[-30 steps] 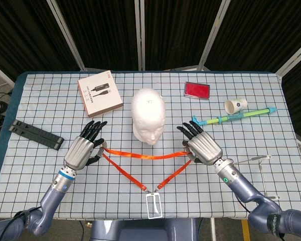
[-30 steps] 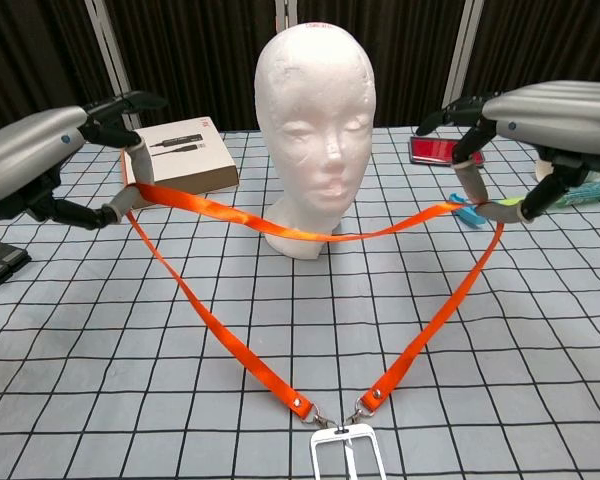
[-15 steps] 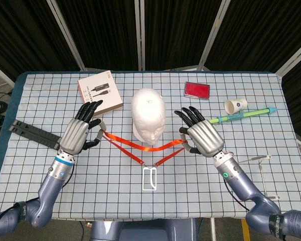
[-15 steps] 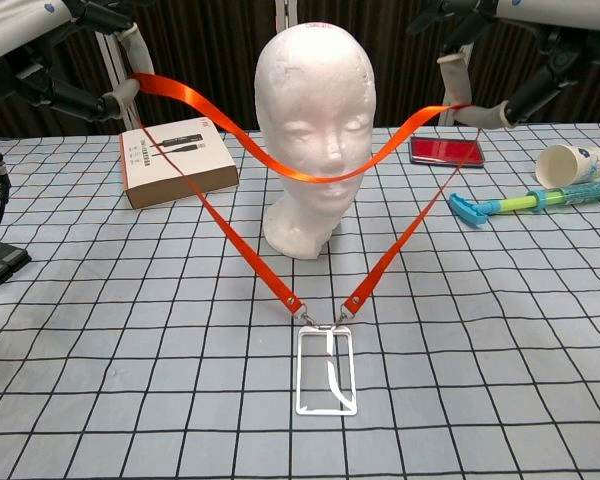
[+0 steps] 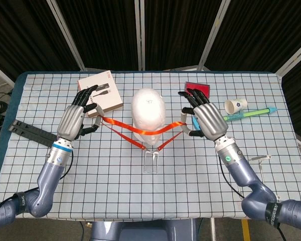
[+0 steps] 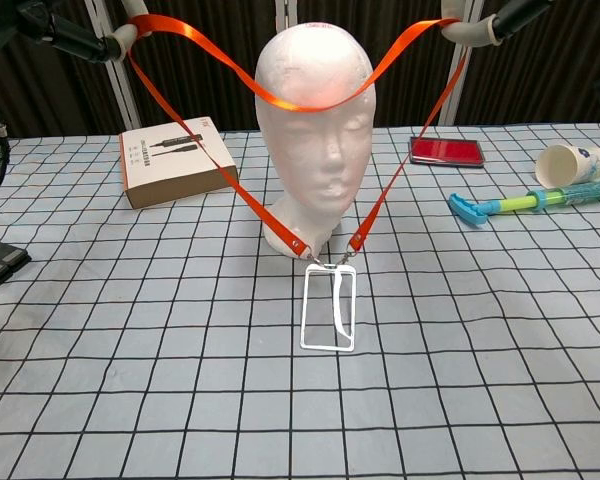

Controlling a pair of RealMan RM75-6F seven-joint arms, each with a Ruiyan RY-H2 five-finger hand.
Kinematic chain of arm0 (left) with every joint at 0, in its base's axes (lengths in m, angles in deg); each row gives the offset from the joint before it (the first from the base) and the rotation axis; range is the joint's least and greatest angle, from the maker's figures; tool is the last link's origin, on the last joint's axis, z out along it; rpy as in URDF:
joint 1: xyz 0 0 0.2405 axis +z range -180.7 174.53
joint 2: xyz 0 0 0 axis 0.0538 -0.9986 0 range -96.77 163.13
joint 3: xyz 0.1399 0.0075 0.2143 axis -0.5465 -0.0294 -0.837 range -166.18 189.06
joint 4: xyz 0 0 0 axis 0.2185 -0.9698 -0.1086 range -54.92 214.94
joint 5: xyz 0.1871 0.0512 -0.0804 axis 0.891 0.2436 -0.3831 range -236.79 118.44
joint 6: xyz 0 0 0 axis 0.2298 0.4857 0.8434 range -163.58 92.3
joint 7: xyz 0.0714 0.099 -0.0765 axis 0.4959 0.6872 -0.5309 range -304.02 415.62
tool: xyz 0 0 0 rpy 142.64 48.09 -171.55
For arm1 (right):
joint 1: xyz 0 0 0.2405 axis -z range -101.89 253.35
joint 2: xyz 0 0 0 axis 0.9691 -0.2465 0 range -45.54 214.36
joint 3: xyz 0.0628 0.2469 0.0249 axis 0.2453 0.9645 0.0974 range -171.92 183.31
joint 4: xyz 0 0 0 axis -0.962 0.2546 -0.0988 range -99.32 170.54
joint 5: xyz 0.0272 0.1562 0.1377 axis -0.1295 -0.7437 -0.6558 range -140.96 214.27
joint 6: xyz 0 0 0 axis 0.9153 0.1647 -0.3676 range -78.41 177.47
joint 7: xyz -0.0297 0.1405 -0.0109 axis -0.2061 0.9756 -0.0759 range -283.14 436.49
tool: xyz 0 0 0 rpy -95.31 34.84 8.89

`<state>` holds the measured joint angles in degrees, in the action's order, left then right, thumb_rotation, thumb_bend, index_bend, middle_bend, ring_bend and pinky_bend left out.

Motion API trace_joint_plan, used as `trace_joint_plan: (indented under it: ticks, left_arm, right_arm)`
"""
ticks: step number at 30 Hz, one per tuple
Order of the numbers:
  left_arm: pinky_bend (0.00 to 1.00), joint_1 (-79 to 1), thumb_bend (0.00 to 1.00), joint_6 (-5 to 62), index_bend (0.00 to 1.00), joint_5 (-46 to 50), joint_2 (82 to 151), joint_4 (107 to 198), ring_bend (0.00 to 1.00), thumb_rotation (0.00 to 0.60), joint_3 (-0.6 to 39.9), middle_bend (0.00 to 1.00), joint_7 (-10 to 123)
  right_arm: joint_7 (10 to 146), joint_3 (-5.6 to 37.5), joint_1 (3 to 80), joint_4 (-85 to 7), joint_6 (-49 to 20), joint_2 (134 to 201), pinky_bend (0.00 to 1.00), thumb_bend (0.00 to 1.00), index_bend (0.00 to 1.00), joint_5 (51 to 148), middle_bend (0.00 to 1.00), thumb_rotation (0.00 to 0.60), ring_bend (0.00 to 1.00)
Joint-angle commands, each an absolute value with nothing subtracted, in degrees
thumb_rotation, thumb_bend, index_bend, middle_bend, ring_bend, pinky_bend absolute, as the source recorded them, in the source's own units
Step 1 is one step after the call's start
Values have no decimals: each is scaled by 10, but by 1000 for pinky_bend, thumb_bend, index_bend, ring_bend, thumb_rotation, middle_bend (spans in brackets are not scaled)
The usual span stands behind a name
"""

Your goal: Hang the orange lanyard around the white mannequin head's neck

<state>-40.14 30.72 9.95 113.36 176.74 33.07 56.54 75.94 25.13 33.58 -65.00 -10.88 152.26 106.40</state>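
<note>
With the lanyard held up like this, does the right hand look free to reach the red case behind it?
Probably not: the right hand holds the orange lanyard stretched before the mannequin head. The red case lies unobstructed nearby, but reaching means letting go.

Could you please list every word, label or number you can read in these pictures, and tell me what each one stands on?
None can be read.
Box: small print and a cable picture on its white lid, too blurred to read.
Paper cup: a small dark mark, too small to make out.
Badge holder: no text shows on it.
</note>
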Motion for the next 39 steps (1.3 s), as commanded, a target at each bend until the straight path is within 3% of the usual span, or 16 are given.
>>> trace_joint_plan:
  ticks: [1, 18, 35, 38, 39]
  left_arm:
    - [0, -419, 570, 283, 853, 55, 1121, 1779, 0, 600, 354, 0, 574]
    - [0, -492, 570, 244, 858, -156, 1107, 1793, 0, 600, 413, 0, 650]
    - [0, -574, 569, 188, 799, -290, 1154, 1663, 0, 600, 419, 0, 672]
    - [0, -579, 568, 177, 706, -295, 1161, 1643, 0, 600, 416, 0, 666]
    - [0, -581, 562, 172, 544, -296, 1163, 1635, 0, 600, 415, 0, 664]
  right_arm:
    - [792, 269, 328, -627, -95, 1521, 0, 737, 731, 1042, 123, 600, 0]
    - [823, 314, 293, -562, -43, 1518, 0, 738, 730, 931, 136, 600, 0]
    - [751, 314, 200, -370, 12, 1628, 0, 738, 728, 829, 150, 600, 0]
    - [744, 315, 190, -342, 13, 1643, 0, 732, 703, 824, 152, 600, 0]
    - [740, 315, 186, -329, 13, 1650, 0, 697, 642, 821, 145, 600, 0]
